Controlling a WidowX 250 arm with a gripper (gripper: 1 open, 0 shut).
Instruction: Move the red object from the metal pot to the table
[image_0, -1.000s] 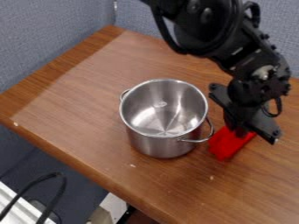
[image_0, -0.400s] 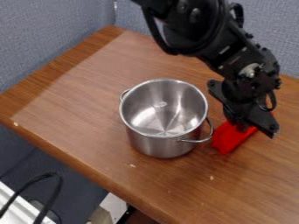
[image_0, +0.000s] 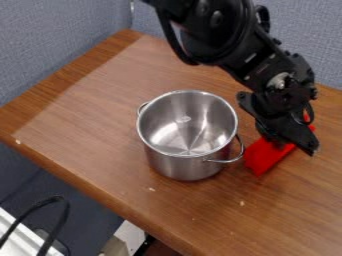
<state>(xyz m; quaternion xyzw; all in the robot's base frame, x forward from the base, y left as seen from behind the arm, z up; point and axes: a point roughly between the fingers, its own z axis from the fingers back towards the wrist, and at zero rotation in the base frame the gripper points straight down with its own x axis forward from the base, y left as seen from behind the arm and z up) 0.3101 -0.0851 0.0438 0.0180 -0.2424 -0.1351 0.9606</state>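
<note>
The red object (image_0: 267, 158) stands on the table (image_0: 80, 100) just right of the metal pot (image_0: 187, 135), touching or nearly touching the pot's right handle. My gripper (image_0: 278, 141) comes down from above, and its dark fingers are shut on the block's upper end. The block's lower part shows below the fingers and its top is hidden by them. The shiny pot stands upright near the table's middle and its inside is empty.
The table's front edge runs diagonally from the left to the bottom middle, close to the pot. Black cables (image_0: 40, 228) hang below that edge at the bottom left. A blue-grey wall (image_0: 54, 30) stands behind the table.
The gripper and the red block have shifted slightly up and to the right. The arm's upper links have swung a little to the left. The pot has not moved.
</note>
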